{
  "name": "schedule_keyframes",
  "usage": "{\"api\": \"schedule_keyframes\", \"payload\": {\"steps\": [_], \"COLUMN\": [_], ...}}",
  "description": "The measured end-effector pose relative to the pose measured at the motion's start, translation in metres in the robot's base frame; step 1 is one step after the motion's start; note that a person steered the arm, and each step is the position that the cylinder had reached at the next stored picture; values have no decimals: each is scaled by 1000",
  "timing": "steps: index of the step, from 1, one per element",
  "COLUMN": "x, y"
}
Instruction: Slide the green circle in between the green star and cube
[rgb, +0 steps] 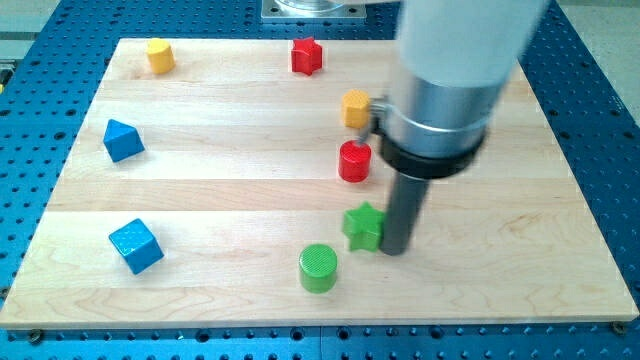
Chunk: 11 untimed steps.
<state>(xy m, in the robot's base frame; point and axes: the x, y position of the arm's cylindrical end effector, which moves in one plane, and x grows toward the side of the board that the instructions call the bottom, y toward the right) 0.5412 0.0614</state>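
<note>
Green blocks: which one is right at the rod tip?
The green star. My tip sits against its right side in the view. The green circle lies apart, lower and to the view's left.

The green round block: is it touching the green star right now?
No. The green circle sits apart from the green star, lower and toward the view's left; my tip stands against the star's right side.

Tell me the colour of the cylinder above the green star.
Red: the cylinder, seen in the camera view.
</note>
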Motion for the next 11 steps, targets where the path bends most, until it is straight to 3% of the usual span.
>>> {"api": "schedule_keyframes", "payload": {"steps": [1,2,4,5,7,9,11], "x": [-10,-3,35,53,43,-3,44], "y": [-19,0,15,-5,-124,-145,-153]}}
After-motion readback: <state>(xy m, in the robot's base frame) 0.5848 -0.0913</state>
